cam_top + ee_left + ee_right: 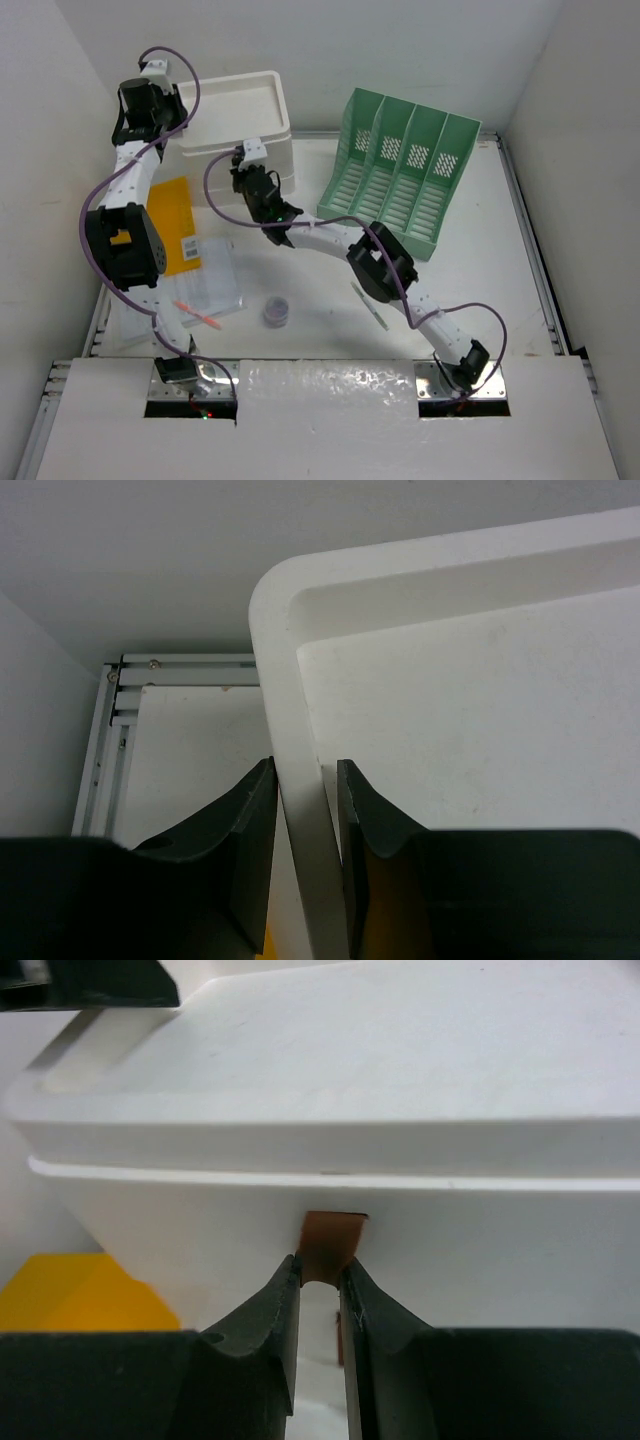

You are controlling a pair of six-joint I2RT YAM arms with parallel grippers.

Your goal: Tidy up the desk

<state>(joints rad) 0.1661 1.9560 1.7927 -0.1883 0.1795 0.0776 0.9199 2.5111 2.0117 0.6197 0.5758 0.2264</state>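
Right gripper [320, 1265] reaches for drawer box's [235, 100] brown tab [332, 1235], left gripper [306, 770] clamps its rim [300, 820]; green file rack [400, 170] alongside, desk [480, 260] lying lengthwise left-right.

This looks like a robot lab cell. A white, metal-railed bench [480, 290] sits boxed in by plain walls [40, 150], with two cabled arms [330, 238] bolted at its edge.

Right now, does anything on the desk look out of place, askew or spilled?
Nothing looks spilled or broken. The green file rack sits skewed on the desk. An orange pen lies slantwise at the near edge of the clear case, and a white pen and a small round lid lie loose near the front.
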